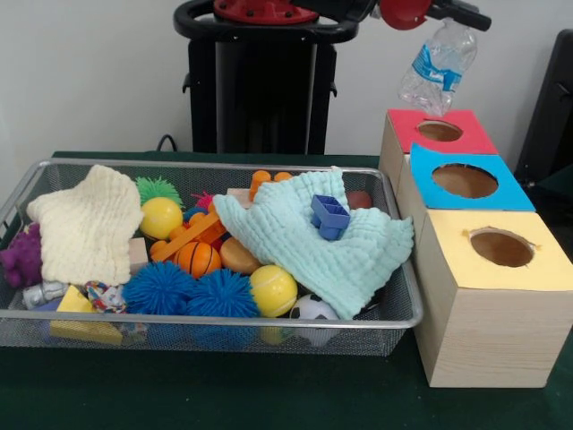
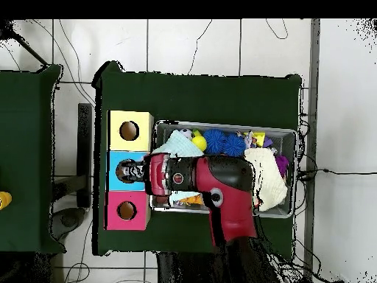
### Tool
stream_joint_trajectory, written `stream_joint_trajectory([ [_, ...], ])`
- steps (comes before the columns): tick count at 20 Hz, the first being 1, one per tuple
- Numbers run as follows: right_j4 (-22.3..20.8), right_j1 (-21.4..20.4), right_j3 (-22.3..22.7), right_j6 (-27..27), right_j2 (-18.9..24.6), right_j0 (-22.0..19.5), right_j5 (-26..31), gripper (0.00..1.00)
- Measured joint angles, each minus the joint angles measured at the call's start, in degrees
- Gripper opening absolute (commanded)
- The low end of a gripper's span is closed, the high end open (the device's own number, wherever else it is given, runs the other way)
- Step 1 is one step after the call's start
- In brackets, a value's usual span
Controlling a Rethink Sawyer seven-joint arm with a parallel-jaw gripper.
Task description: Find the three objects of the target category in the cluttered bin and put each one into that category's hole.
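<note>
Yellow-topped box nearest on desk, blue-topped and red-topped behind. Water bottle hangs tilted, neck up, above blue hole, apparently for drop. Hand clenched on bottle neck. Wire bin left, cloths likely hiding remaining bottles.
</note>
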Motion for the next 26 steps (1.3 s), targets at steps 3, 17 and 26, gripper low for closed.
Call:
stream_joint_trajectory([
  [3, 0.0, 0.8, 0.0, 0.0, 0.0, 0.0, 0.0, 0.0],
  [17, 0.0, 4.3, 0.0, 0.0, 0.0, 0.1, 0.0, 0.0],
  [26, 1.2, 6.1, 0.0, 0.0, 0.0, 0.9, 0.0, 0.0],
])
